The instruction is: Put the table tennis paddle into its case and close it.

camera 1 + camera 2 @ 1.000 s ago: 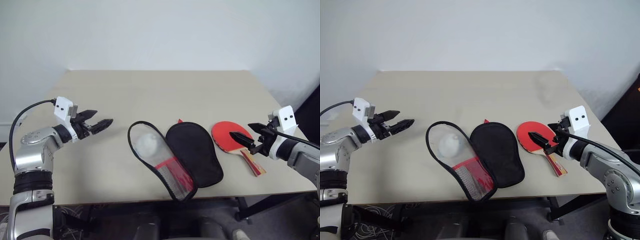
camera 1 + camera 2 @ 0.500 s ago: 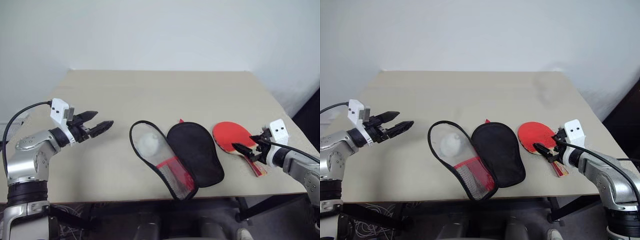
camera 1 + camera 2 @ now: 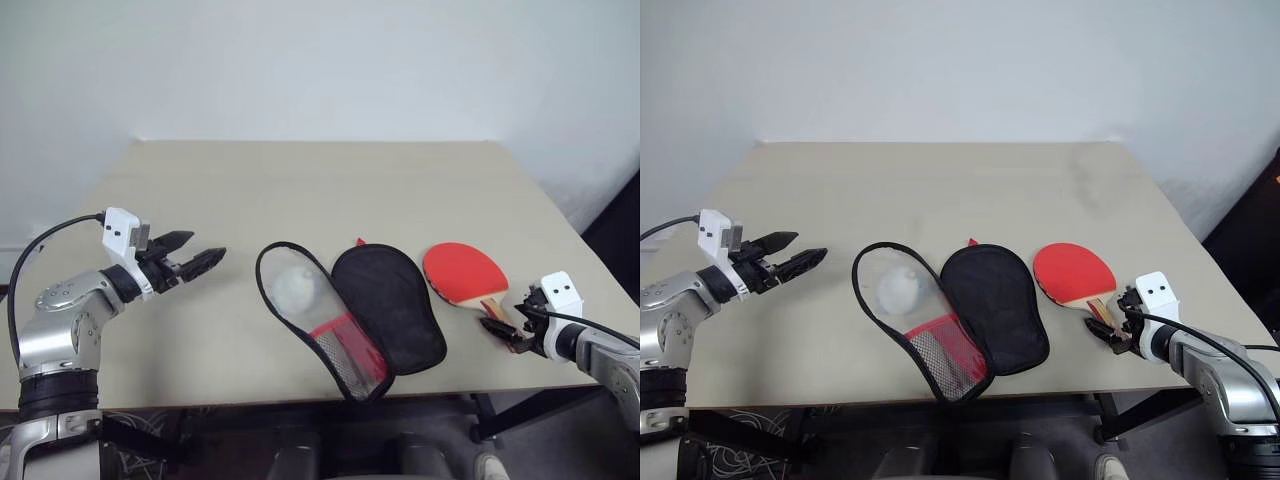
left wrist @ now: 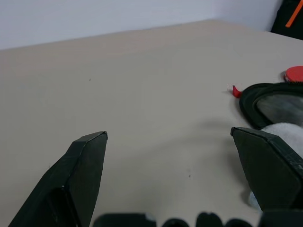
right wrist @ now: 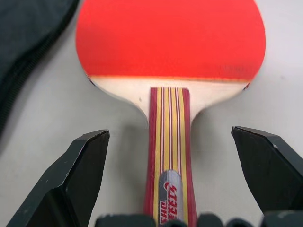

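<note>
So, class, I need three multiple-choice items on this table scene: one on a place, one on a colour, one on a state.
1. Where does the table tennis paddle lie on the table?
A. on the case's robot-right side
B. inside the case
C. on the case's robot-left side

2. What colour is the paddle's face?
A. blue
B. red
C. green

3. How is the case?
A. zipped shut
B. standing on edge
C. lying open

Answers:
1 A: the paddle lies beside the case, toward the right gripper, whose open jaws flank the handle.
2 B: the right wrist view shows red rubber.
3 C: both halves lie spread, with the black lining showing.
</note>
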Action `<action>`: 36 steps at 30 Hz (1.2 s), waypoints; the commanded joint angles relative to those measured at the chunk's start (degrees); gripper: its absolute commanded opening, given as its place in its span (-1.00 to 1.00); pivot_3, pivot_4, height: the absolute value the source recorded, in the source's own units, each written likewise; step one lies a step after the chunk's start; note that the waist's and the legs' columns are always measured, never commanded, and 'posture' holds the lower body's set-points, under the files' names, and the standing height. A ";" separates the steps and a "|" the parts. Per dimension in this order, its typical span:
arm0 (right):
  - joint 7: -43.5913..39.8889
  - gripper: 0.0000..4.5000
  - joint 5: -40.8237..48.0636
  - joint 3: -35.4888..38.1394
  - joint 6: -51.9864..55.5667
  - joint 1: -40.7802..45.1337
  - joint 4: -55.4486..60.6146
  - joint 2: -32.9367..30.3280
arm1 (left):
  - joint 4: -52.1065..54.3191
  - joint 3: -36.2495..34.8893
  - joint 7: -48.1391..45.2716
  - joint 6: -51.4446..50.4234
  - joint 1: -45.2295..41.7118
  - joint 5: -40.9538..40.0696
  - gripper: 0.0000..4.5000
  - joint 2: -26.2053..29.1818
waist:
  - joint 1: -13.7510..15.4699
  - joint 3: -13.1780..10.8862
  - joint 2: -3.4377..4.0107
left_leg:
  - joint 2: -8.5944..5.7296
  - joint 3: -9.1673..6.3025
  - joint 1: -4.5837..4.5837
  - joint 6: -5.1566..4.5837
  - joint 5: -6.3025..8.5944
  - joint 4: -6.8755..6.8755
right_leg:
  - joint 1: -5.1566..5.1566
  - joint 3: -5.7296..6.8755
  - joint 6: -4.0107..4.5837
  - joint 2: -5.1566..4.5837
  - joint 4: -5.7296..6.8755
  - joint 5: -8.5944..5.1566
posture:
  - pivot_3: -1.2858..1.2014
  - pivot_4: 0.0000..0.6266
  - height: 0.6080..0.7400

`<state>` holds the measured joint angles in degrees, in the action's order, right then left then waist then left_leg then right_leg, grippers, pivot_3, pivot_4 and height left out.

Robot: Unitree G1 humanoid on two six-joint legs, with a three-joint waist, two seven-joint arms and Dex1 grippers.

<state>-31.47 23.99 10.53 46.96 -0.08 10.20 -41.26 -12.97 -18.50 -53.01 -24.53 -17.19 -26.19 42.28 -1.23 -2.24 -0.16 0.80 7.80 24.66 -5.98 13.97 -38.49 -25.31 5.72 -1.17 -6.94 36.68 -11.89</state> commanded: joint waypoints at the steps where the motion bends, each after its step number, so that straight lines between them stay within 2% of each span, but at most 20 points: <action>1: -0.73 1.00 -0.53 0.42 -2.24 1.76 -2.27 0.98 | 2.93 -1.75 0.51 0.15 -0.20 -1.63 0.98 0.14 | 0.05 0.00 0.00 | 0.00 0.00 0.00 0.00 0.00 0.00 | 0.00 0.00 0.00 0.00 0.00 0.00 | 0.03 -1.00 0.63; 7: -1.75 1.00 -1.46 -0.61 -4.35 4.16 -7.54 2.68 | 1.80 -1.39 0.56 0.78 -0.66 -1.56 0.98 0.62 | -0.01 0.00 0.00 | -0.01 0.02 -0.01 0.00 0.00 -0.02 | 0.02 0.00 0.01 -0.01 0.00 0.01 | 0.03 -1.00 0.63; 8: -1.80 0.92 -1.56 -0.69 -4.49 4.42 -7.94 2.86 | 1.53 -1.35 0.51 0.89 -0.85 -1.49 0.99 0.70 | -0.04 0.01 0.00 | -0.01 0.02 -0.02 0.00 0.00 -0.02 | 0.02 0.00 0.02 -0.01 0.00 0.02 | 0.03 -1.00 0.63; 11: -1.90 0.60 -1.92 -0.70 -4.89 4.83 -8.41 3.28 | 0.92 -1.21 0.41 1.21 -1.48 -1.32 1.00 0.80 | -0.07 0.02 -0.03 | 0.02 0.04 -0.03 0.00 0.00 -0.02 | 0.01 0.00 0.04 0.00 0.01 0.03 | 0.03 -1.00 0.63; 18: -1.97 -0.48 -2.51 -0.32 -5.59 5.90 -7.91 4.13 | 0.00 -0.58 0.40 1.78 -2.33 -1.07 1.00 0.27 | -0.05 0.04 -0.08 | 0.08 0.08 -0.07 0.06 -0.04 -0.04 | 0.00 0.06 0.18 0.00 -0.01 0.17 | 0.03 -1.00 0.63; 22: 0.42 -0.50 -0.93 1.81 -3.93 7.58 -4.88 5.80 | -1.24 0.05 0.07 2.22 -3.08 -0.69 1.00 0.06 | -0.05 0.03 -0.06 | 0.07 0.19 -0.06 -0.01 0.01 -0.07 | -0.08 0.01 0.17 -0.03 -0.03 0.37 | 0.03 -1.00 0.63; 26: 3.67 -0.50 3.27 3.10 1.25 10.14 3.70 9.29 | -2.83 0.65 -0.21 2.99 -4.04 -0.20 1.00 -0.08 | -0.03 -0.08 0.12 | 0.08 0.24 -0.05 -0.15 0.09 -0.02 | -0.21 -0.02 0.18 -0.04 -0.01 0.55 | 0.03 -1.00 0.63; 30: 7.23 -0.50 5.19 0.38 5.78 12.80 11.45 13.52 | -3.49 1.03 -0.36 3.39 -4.54 0.09 1.00 -0.38 | -0.02 -0.08 0.13 | 0.11 0.22 -0.04 0.31 -0.19 0.22 | -0.40 -0.01 0.24 0.01 -0.01 0.56 | 0.03 -1.00 0.63; 36: 14.74 -0.50 6.05 -4.99 11.64 16.76 16.80 22.60 | -4.06 1.11 -0.49 3.77 -5.05 0.40 1.00 -0.52 | -0.03 -0.06 0.07 | 0.14 0.27 0.02 0.33 -0.19 0.33 | -0.46 0.04 0.50 0.07 -0.11 0.64 | 0.03 -1.00 0.63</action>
<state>-18.90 29.26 6.29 57.90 14.74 23.18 -19.77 -17.70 -16.76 -53.39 -21.82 -20.74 -25.57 41.27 -1.26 -2.30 -0.09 0.93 8.14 24.68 -5.65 13.78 -38.15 -25.79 5.74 -0.66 -6.87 36.58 -11.24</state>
